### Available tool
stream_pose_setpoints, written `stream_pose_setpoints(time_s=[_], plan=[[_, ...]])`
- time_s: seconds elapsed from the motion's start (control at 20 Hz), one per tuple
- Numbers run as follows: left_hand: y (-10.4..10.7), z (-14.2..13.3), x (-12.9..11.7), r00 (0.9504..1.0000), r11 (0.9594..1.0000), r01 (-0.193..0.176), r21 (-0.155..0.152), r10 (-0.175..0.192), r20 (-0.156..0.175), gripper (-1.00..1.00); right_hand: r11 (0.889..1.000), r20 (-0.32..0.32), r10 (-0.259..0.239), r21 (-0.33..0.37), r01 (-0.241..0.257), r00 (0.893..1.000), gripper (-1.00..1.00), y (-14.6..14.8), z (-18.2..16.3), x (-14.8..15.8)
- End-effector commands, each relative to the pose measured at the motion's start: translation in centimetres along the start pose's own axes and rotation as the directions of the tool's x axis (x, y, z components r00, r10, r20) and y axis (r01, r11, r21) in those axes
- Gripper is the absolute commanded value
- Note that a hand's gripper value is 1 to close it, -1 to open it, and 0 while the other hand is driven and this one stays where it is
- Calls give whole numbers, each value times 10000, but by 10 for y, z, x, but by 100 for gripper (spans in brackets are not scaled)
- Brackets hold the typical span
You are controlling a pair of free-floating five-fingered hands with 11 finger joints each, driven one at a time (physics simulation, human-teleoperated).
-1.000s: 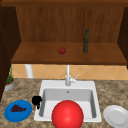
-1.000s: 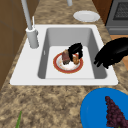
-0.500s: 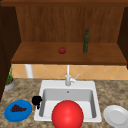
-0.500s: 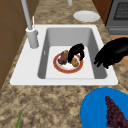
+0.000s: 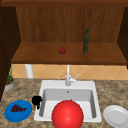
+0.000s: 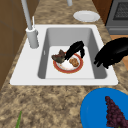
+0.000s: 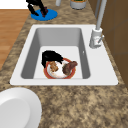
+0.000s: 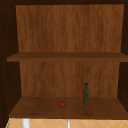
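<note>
The right hand and the food on the plate have shifted since the earlier frames. At the frame's centre, the right hand [image 6: 74, 49] hangs in the sink [image 6: 105, 75], fingers drooping loosely onto the plate [image 6: 68, 67] by the food. At right, the left hand [image 6: 113, 52] hovers relaxed over the rim, near the blue dish [image 6: 96, 111].

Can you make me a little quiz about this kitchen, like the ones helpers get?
1. True or false: the green glass bottle stands on the wooden shelf, to the right of the small red tomato.
2. Where is the red-rimmed plate of food? A) on the shelf B) down in the white sink C) on the floor
3. What colour is the round plate of dark grapes near the left hand?
Key: 1 true; 2 B; 3 blue.
</note>
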Motion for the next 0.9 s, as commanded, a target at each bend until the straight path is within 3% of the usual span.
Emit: stream_pose_setpoints(time_s=[0.0,0.3,0.55,0.85], plan=[[0,0,0,10000,10000,0,0,0,0,0,9973,-207,681,295,-675,9975,-100,-21,5,-4],[0,0,0,10000,10000,0,0,0,0,0,9905,-379,1037,943,-997,9939,-100,-45,14,-2],[0,0,0,10000,10000,0,0,0,0,0,9832,-484,1618,939,-1568,9856,-100,-70,14,-8],[0,0,0,10000,10000,0,0,0,0,0,9818,-535,1668,1006,-1609,9845,-100,-91,7,-19]])
